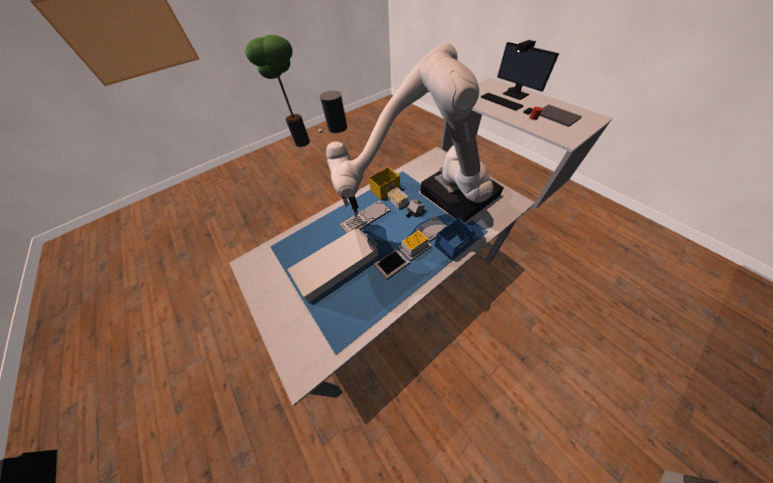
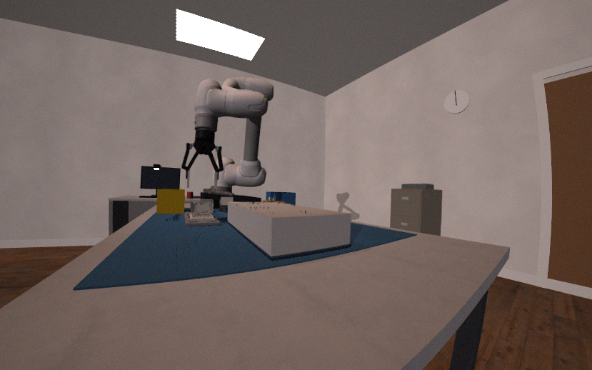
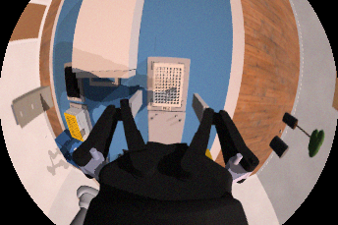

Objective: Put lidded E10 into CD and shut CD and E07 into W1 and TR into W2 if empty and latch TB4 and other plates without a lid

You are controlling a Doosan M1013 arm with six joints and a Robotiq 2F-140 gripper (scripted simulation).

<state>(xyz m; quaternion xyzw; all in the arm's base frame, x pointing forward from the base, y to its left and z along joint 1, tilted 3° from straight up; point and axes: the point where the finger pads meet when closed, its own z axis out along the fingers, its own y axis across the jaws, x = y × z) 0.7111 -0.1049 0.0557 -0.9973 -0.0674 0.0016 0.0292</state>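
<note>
My gripper [image 1: 352, 208] is open and empty, well above the bench, as the exterior view [image 2: 201, 176] shows. In the wrist view the fingers straddle the spot where two plates meet. One is a pale plate with visible wells [image 1: 352, 223] [image 3: 167, 82]. The other is a flat grey plate [image 1: 375, 211] [image 3: 164, 126] beside it, towards the yellow bin W1 [image 1: 383, 181]. I cannot tell which plate is clear or whether the grey one carries a lid. The cooler CD [image 1: 334, 264] is a long white box with its drawer shut.
Tip box TB4 [image 1: 398, 198] and the small key block [image 1: 416, 207] sit beside W1. A rack with yellow tips [image 1: 415, 242], a dark empty nest [image 1: 391, 264] and blue bin W2 [image 1: 454, 238] stand near the right edge. The arm's base [image 1: 461, 195] is behind.
</note>
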